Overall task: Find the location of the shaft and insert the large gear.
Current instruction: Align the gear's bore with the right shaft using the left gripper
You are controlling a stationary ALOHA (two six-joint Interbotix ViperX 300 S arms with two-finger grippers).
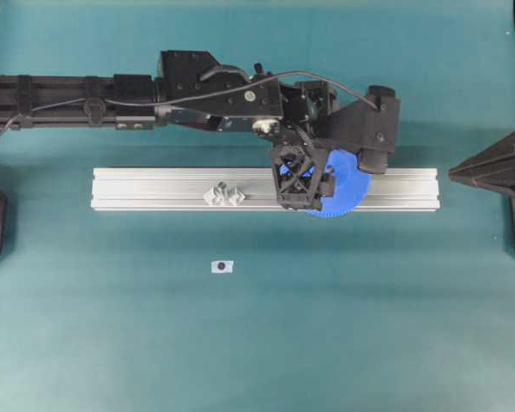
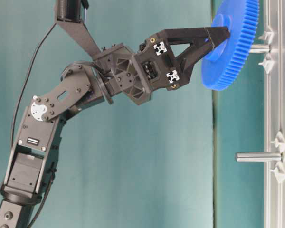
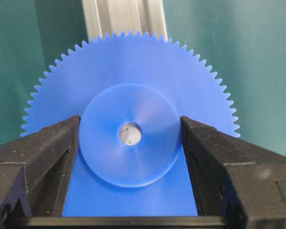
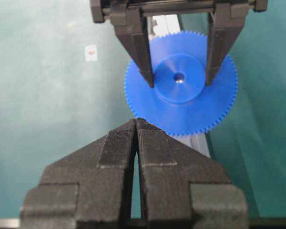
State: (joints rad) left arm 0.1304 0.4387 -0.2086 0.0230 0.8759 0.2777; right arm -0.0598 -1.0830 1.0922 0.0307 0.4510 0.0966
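Note:
My left gripper is shut on the raised hub of the large gear, a bright-blue toothed disc held over the right part of the aluminium rail. In the left wrist view the fingers clamp the hub on both sides, and a greyish tip shows inside the centre hole. In the table-level view the gear is slightly tilted at the end of the shaft, above the rail. My right gripper is shut and empty, facing the gear from the right.
A second peg stands free between two clear diamond mounts left of the middle of the rail. A small white tag with a black dot lies on the teal table in front of the rail.

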